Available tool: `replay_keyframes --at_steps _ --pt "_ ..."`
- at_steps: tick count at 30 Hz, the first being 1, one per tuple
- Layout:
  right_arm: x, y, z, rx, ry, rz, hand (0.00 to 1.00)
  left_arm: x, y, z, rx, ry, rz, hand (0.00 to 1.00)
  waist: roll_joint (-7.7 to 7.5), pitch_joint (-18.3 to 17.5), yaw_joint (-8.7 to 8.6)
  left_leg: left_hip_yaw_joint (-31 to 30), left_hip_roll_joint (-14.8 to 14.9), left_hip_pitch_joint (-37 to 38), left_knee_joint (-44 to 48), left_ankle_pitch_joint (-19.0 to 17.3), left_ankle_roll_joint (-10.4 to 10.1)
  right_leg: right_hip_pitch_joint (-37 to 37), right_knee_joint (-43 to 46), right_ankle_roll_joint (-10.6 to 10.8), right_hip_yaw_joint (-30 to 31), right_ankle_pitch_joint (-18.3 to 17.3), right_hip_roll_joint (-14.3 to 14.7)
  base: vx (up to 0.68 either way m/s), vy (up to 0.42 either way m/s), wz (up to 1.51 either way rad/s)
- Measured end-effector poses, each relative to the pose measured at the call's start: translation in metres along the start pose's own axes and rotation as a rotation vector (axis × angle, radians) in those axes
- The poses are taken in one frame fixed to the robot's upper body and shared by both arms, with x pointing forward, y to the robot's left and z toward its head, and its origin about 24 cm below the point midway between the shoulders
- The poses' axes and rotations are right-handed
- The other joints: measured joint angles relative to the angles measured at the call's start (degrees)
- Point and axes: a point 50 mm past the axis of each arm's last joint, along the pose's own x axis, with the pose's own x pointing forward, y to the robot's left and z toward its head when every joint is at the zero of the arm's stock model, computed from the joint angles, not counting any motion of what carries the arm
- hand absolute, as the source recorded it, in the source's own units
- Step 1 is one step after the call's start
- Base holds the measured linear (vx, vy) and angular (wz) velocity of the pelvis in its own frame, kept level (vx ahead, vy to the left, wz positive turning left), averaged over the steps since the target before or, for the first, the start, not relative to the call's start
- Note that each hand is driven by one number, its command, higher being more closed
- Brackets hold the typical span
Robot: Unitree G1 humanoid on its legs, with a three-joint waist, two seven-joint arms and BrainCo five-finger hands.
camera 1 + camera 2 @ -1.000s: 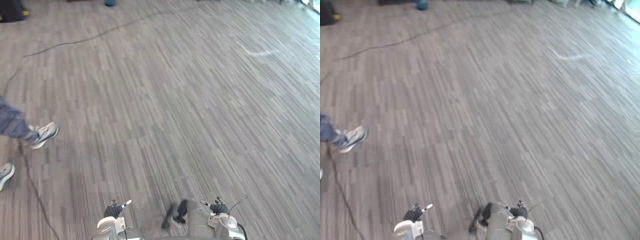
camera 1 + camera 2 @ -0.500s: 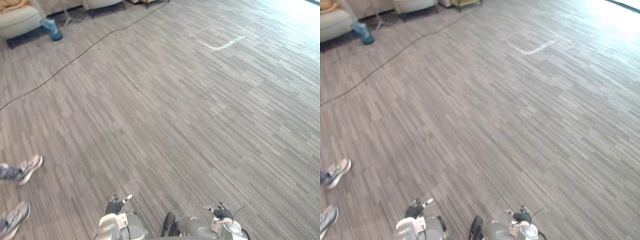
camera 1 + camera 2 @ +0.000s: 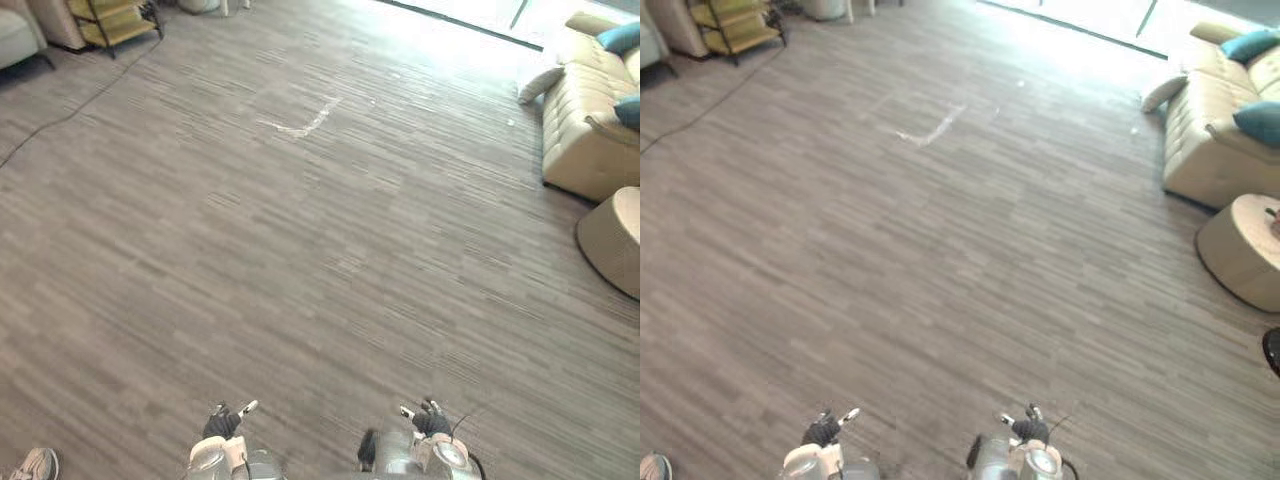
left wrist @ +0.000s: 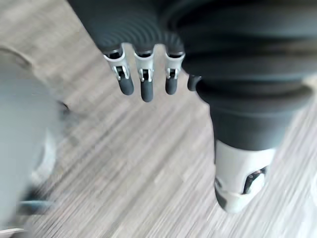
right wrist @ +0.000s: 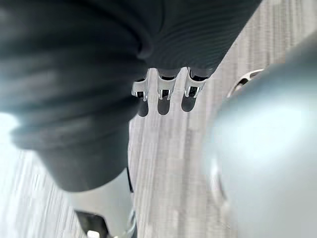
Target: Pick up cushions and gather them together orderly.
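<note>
Loads of bare floor (image 3: 300, 250) between the robot and the beige sofa (image 3: 585, 130) far right, where teal cushions (image 3: 1250, 44) sit and a cream cushion (image 3: 540, 84) lies by its end. Left hand (image 4: 143, 84) and right hand (image 5: 163, 96) hang low, fingers loosely straight and empty, probably since nothing's within reach.

I take the cream tufted sofa (image 3: 1200, 150) as my marker on this grey wood-grain floor (image 3: 300, 280). Just beside the sofa, on its nearer side, stands a round beige low table (image 3: 1240, 255) — close, though I can't tell whether they touch. Well apart from the sofa, out on the open floor, lies a white tape mark (image 3: 300, 122). Farther still stands a yellow shelf unit (image 3: 110, 20). A person's shoe (image 3: 35, 465) shows at the corner farthest from the sofa.
</note>
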Motion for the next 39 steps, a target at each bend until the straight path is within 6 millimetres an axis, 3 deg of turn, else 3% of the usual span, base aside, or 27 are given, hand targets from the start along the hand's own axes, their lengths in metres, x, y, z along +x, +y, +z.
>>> replay_keyframes --at_steps 2,3,4,5,6,7,8,9,10,12,13,15,16,18,20,21,22,23,24,27,30,33,34,35,37,38,39 --pt "0.001 -0.005 0.001 -0.002 0.004 -0.011 0.0 0.0 -0.002 -0.002 0.022 0.004 -0.009 0.0 0.3 0.44 -0.72 0.49 -1.0 2.75 -1.72 0.09 -0.17 -0.72 -14.75 -0.5 0.0 7.45 3.01 0.47 -0.011 -0.03" --pt "0.001 -0.01 -0.001 -0.011 0.012 -0.022 0.0 -0.001 0.001 -0.004 0.032 0.009 -0.003 0.0 -0.42 0.49 -1.0 0.29 -2.46 5.59 -2.62 0.16 -1.92 -0.69 -21.63 -2.02 0.15 12.4 3.95 0.67 -0.085 0.1" --pt "0.001 -0.019 -0.004 -0.015 0.025 -0.043 0.0 -0.003 0.001 -0.009 0.033 0.026 -0.001 0.0 0.19 0.39 -2.33 -1.71 -3.07 9.56 -3.02 -0.43 -4.09 -0.43 -20.38 -7.98 3.17 21.43 4.65 0.83 -0.119 -0.03" --pt "0.003 -0.028 0.004 -0.026 0.006 -0.059 0.0 -0.003 -0.006 -0.011 0.027 0.031 -0.015 0.0 2.93 0.27 -2.65 -1.65 -1.62 10.25 -2.26 0.37 -5.48 -2.41 -14.17 -8.05 3.51 17.27 5.07 0.69 -0.119 -0.05" --pt "0.004 -0.029 0.005 -0.028 0.002 -0.061 0.0 -0.004 -0.01 -0.013 0.027 0.034 -0.023 0.0 3.48 0.03 -2.7 -1.79 -1.18 10.06 -1.31 1.07 -6.65 -3.0 -12.12 -8.21 3.77 15.95 5.03 0.65 -0.153 -0.32" --pt "0.004 -0.032 0.01 -0.014 -0.018 -0.072 0.0 -0.005 -0.013 -0.015 0.035 0.039 -0.031 0.0 5.0 0.23 -3.21 -4.09 1.47 6.72 8.64 2.93 -8.78 -3.28 -7.61 -7.43 3.7 10.98 5.39 0.61 -0.191 -0.28" --pt "0.004 -0.034 0.01 0.001 -0.015 -0.081 0.0 -0.005 -0.013 -0.016 0.023 0.046 -0.027 0.0 5.97 0.67 -3.28 -7.31 5.62 0.56 24.94 8.58 -9.95 -0.63 -6.86 -7.15 3.87 7.44 7.04 0.61 -0.199 -0.28" --pt "0.004 -0.034 0.01 0.001 -0.015 -0.083 0.0 -0.005 -0.013 -0.017 0.01 0.047 -0.024 0.0 6.19 0.78 -3.27 -8.33 7.05 -1.76 30.9 9.16 -10.04 0.58 -7.15 -7.49 3.98 6.8 7.8 0.73 -0.167 -0.27" --pt "0.003 -0.033 0.005 0.004 0.001 -0.086 0.0 -0.004 -0.01 -0.011 -0.024 0.023 -0.009 0.0 6.18 1.24 -2.96 -9.29 10.78 -7.51 46.0 7.65 -9.87 5.58 -8.23 -7.63 4.36 4.65 10.09 0.6 -0.11 -0.26" --pt "0.0 -0.021 -0.005 0.012 0.03 -0.057 0.0 -0.004 -0.002 -0.004 -0.054 -0.017 0.02 0.0 4.28 1.85 -2.29 -8.34 12.36 -14.28 53.35 2.88 -7.23 14.97 -11.95 -8.23 5.44 1.12 11.77 0.58 -0.094 -0.23" --pt "-0.001 -0.018 -0.007 0.009 0.034 -0.048 0.0 -0.004 -0.001 -0.002 -0.059 -0.027 0.023 0.0 3.88 1.74 -2.15 -7.66 12.31 -16.01 52.9 2.27 -6.65 16.42 -13.14 -8.0 5.74 0.85 12.01 0.52 -0.09 -0.17" --pt "-0.002 -0.01 -0.009 -0.001 0.039 -0.022 0.0 -0.004 0.002 0.008 -0.081 -0.076 0.032 0.0 2.78 1.7 -0.9 -5.18 9.42 -26.01 39.81 -0.17 -3.28 23.63 -19.71 -6.64 7.89 0.17 12.74 0.51 -0.047 -0.27" --pt "-0.002 -0.011 -0.01 -0.001 0.041 -0.025 0.0 -0.004 0.001 0.009 -0.083 -0.081 0.031 0.0 2.72 1.74 -0.6 -5.02 8.49 -27.08 35.68 -0.1 -3.22 24.5 -20.5 -5.89 8.29 0.54 12.67 0.55 0.022 -0.64" --pt "-0.003 -0.009 -0.012 0.018 0.047 -0.03 0.0 -0.006 0.005 0.003 -0.161 -0.075 0.059 0.0 2.86 1.81 1.68 -7.52 3.78 -31.08 12.24 4.59 -4.13 29.14 -23.45 -3.24 12.84 -1.02 12.19 0.62 0.115 -0.9" --pt "-0.003 -0.009 -0.013 0.015 0.052 -0.035 0.0 -0.007 0.004 0.003 -0.206 -0.084 0.064 0.0 2.91 1.61 2.67 -8.45 2.86 -32.67 5.27 8.18 -4.88 32.12 -24.02 -0.71 15.53 -3.88 11.84 0.65 0.263 -0.93" --pt "-0.005 -0.008 -0.022 0.018 0.08 -0.037 0.0 -0.007 0.007 0.004 -0.206 -0.09 0.072 0.0 0.89 0.48 3.58 -7.85 1.98 -31.99 7.67 13.6 -3.69 33.93 -24.11 0.36 18.18 -6.16 9.91 0.76 0.349 -0.99" --pt "-0.006 -0.005 -0.024 0.025 0.087 -0.03 0.0 -0.007 0.01 0.005 -0.2 -0.092 0.078 0.0 0.72 -0.57 3.69 -7.77 1.28 -32.12 8.67 13.82 -3.39 34.21 -23.63 0.73 18.97 -6.56 9.0 0.72 0.293 -0.89" --pt "-0.01 0.0 -0.033 0.035 0.11 -0.021 0.0 -0.007 0.017 0.003 -0.185 -0.088 0.093 0.0 -1.52 -2.2 3.36 -7.91 0.05 -32.64 12.27 13.08 -0.93 33.19 -19.84 0.95 20.58 -7.0 6.84 0.89 0.356 -0.72" --pt "-0.012 0.005 -0.036 0.045 0.114 -0.009 0.0 -0.006 0.024 0.003 -0.158 -0.083 0.102 0.0 -3.36 -2.72 3.1 -6.69 -1.69 -30.65 14.76 9.36 0.93 28.46 -6.45 3.57 21.79 -5.12 3.76 0.87 0.355 -0.59" --pt "-0.012 0.003 -0.039 0.043 0.126 -0.015 0.0 -0.003 0.026 0.001 -0.072 -0.036 0.094 0.0 -4.08 -1.97 1.41 -6.87 -4.47 -21.89 14.01 3.08 1.92 17.84 22.71 6.37 22.29 4.52 -1.28 0.65 0.235 0.15" --pt "-0.01 -0.005 -0.033 0.024 0.098 -0.024 0.0 -0.003 0.019 -0.003 -0.054 -0.016 0.073 0.0 -2.49 -1.66 0.9 -6.77 -4.46 -12.12 9.04 0.62 1.88 11.47 27.91 4.37 18.83 2.21 -1.54 0.64 0.14 0.0" --pt "-0.004 -0.007 -0.012 0.025 0.022 -0.024 0.0 -0.001 0.008 -0.004 -0.023 0.004 0.036 0.0 -0.86 -0.45 -0.44 -6.42 -4.52 -3.01 1.29 0.14 1.23 1.01 14.57 2.5 10.59 -0.8 -1.33 0.57 0.053 0.05" --pt "-0.002 -0.008 -0.007 0.021 0.01 -0.025 0.0 -0.002 0.004 -0.005 -0.019 0.012 0.025 0.0 -0.43 -0.1 -0.79 -6.4 -4.54 0.13 -0.8 0.14 1.23 -0.79 3.72 1.88 7.43 0.88 -0.36 0.73 -0.032 0.23" --pt "-0.002 -0.008 -0.007 0.021 0.01 -0.025 0.0 -0.002 0.001 -0.006 -0.004 0.011 0.013 0.0 -0.48 -0.01 -0.9 -6.51 -4.92 3.29 -2.77 0.08 1.17 -0.82 -10.13 1.25 6.44 5.75 1.68 0.75 -0.057 0.28" --pt "-0.003 -0.01 -0.009 0.018 0.018 -0.03 0.0 -0.003 0.002 -0.008 -0.007 0.014 0.014 0.0 -0.96 -0.16 -0.98 -7.91 -6.25 7.7 -3.92 -0.9 -0.29 -0.6 -16.39 0.41 8.09 8.93 2.99 0.73 -0.11 0.55" --pt "-0.002 -0.014 -0.005 0.021 0.005 -0.038 0.0 -0.004 -0.003 -0.013 -0.016 0.029 0.006 0.0 -0.02 -0.48 -2.43 -10.23 -5.61 10.33 -2.9 -1.78 -1.22 -1.63 -9.46 -4.33 11.82 13.66 3.43 0.63 -0.105 0.64" --pt "-0.001 -0.016 -0.004 0.018 0.0 -0.041 0.0 -0.005 -0.005 -0.015 -0.019 0.034 0.004 0.0 0.62 -0.76 -2.44 -10.84 -5.09 10.13 -1.46 -1.76 -1.24 -2.38 -6.94 -4.94 12.25 12.65 3.44 0.6 -0.148 0.48"
